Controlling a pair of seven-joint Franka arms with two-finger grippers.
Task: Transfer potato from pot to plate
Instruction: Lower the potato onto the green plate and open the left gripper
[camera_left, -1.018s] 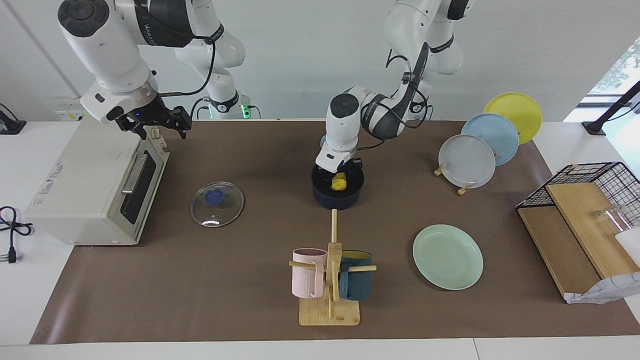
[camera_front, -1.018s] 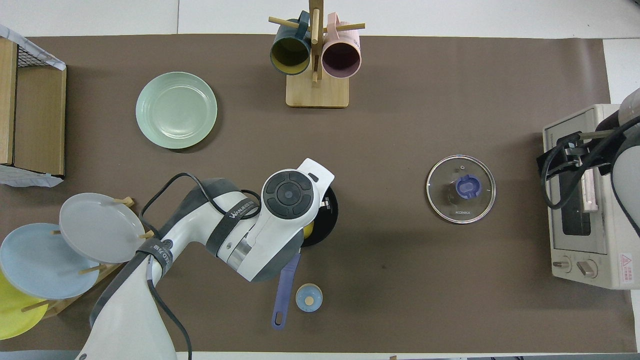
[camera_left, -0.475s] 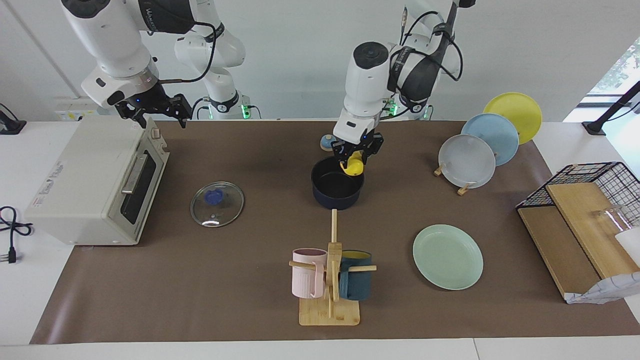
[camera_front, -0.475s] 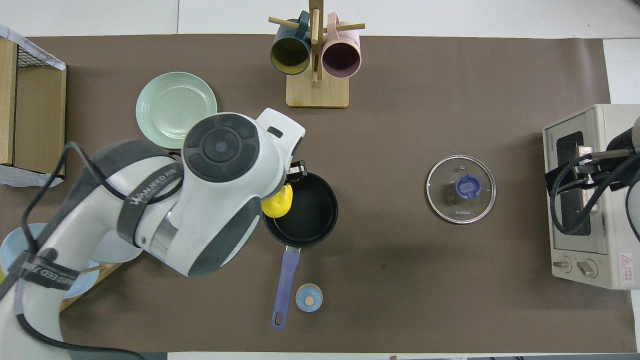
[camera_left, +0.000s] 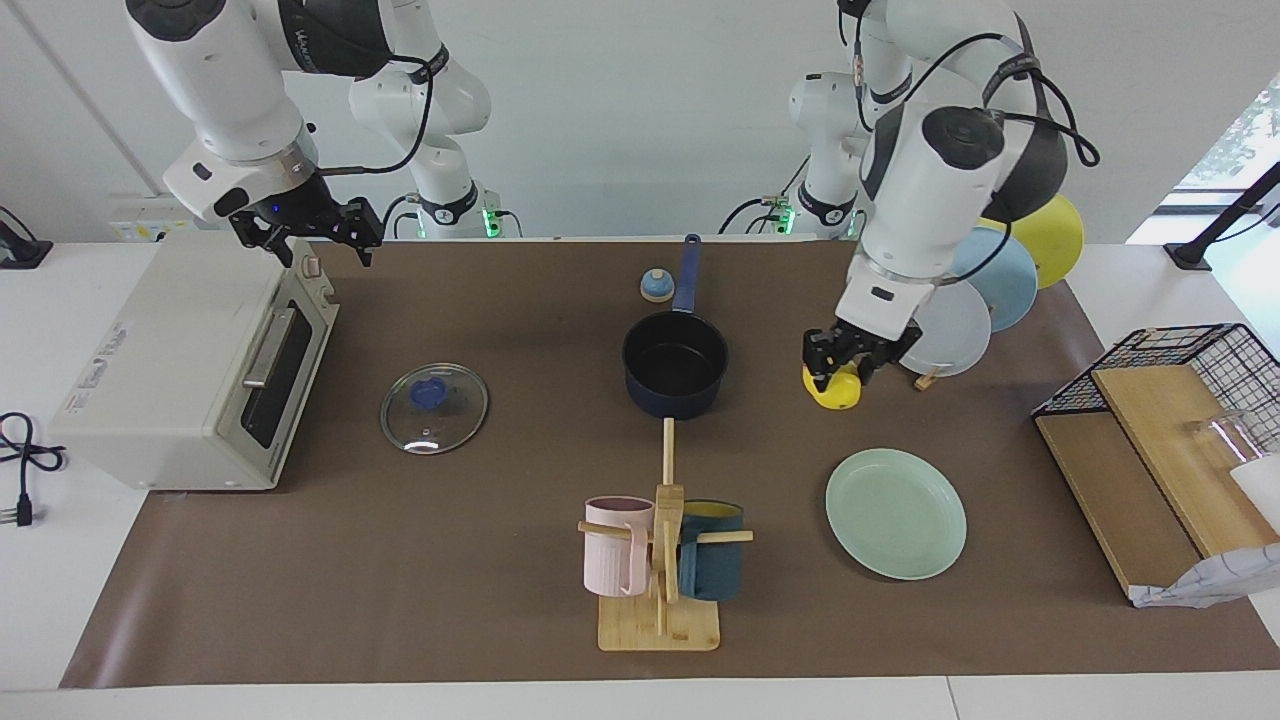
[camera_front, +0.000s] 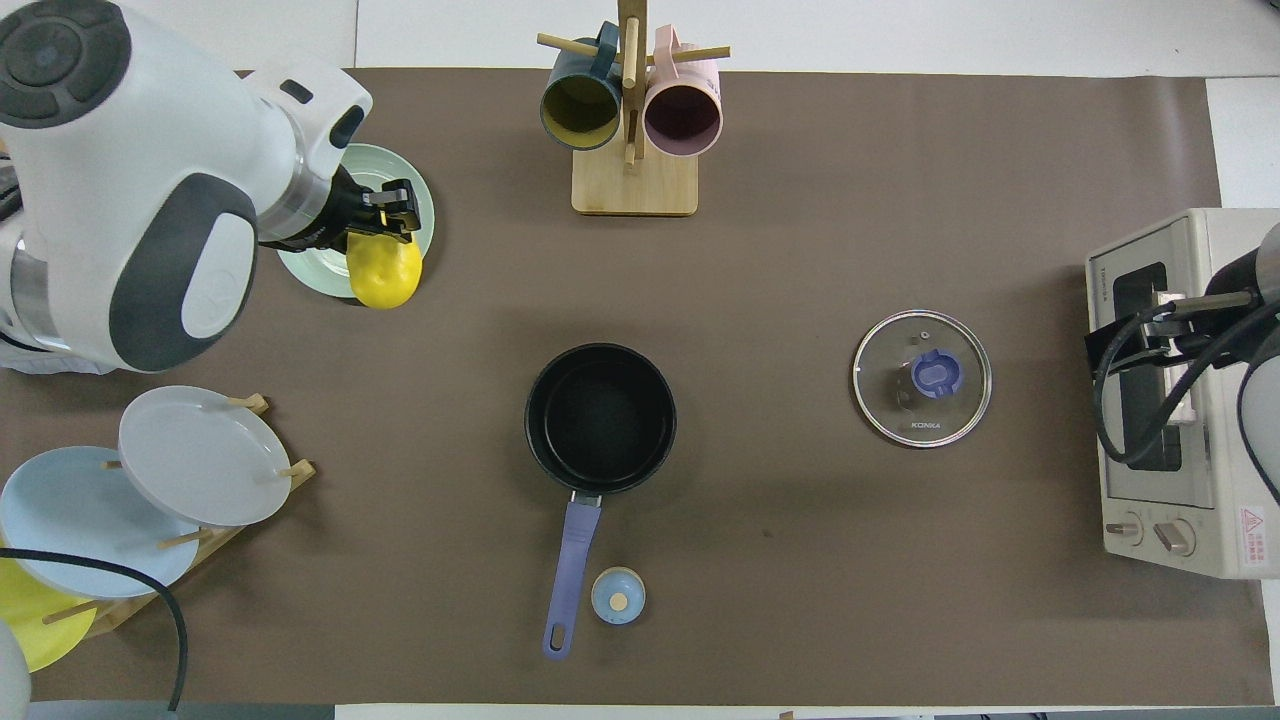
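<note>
Nearest the robots, the pot stands with nothing inside, its handle pointing toward them. Toward the left arm's end of the table, the left gripper hangs in the air with its fingers closed on the potato, between the pot and the plate, which lies farther from the robots. The right gripper waits over the toaster oven at the right arm's end of the table, fingers spread apart and holding nothing.
</note>
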